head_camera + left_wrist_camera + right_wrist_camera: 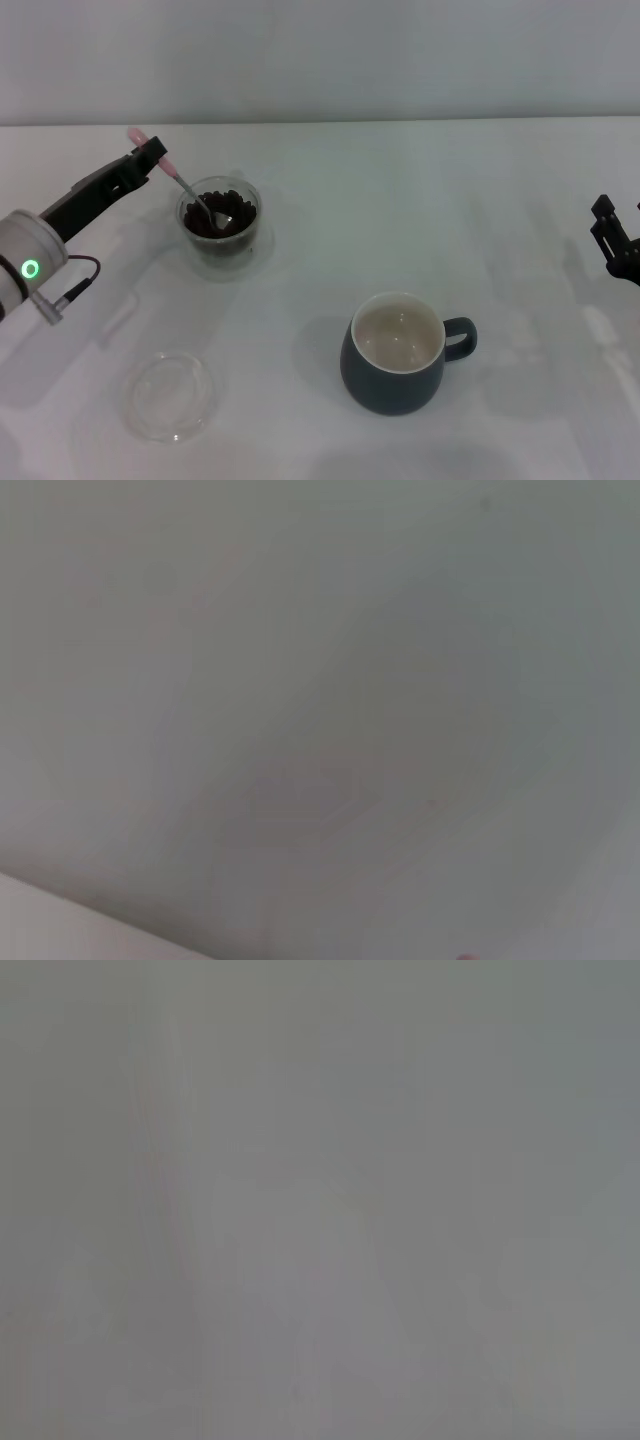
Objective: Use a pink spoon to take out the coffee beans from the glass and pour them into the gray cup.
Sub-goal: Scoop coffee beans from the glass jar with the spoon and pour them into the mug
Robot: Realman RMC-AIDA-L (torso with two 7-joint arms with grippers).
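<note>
**Left gripper pinching the spoon over the glass**

Left gripper (150, 160): dark fingers pressed together on the pale handle end of the pink spoon (185, 188), reaching in from the robot's left.

Pink spoon: slopes down and away from the gripper; its metal bowl lies among the coffee beans (222, 215).

Glass (220, 225): just beyond the gripper tips, clear-walled, upright on the table, holding the dark beans.

Clear dish (170, 396): flat and shallow, nearer the robot than the gripper, well apart from the glass.

Gray cup (398, 352): well off to the gripper's right and nearer the robot; upright, cream inside, loop handle turned away from the gripper.

Right gripper (617, 240): at the far right edge, well apart from every item, idle; its fingers stand apart with nothing between them.

Table (420, 200): plain white, matte; a pale wall rises behind its far edge.

Markings: no legible writing; a green ring light (31, 268) glows on the left arm's wrist.

Wrist views: featureless grey.
</note>
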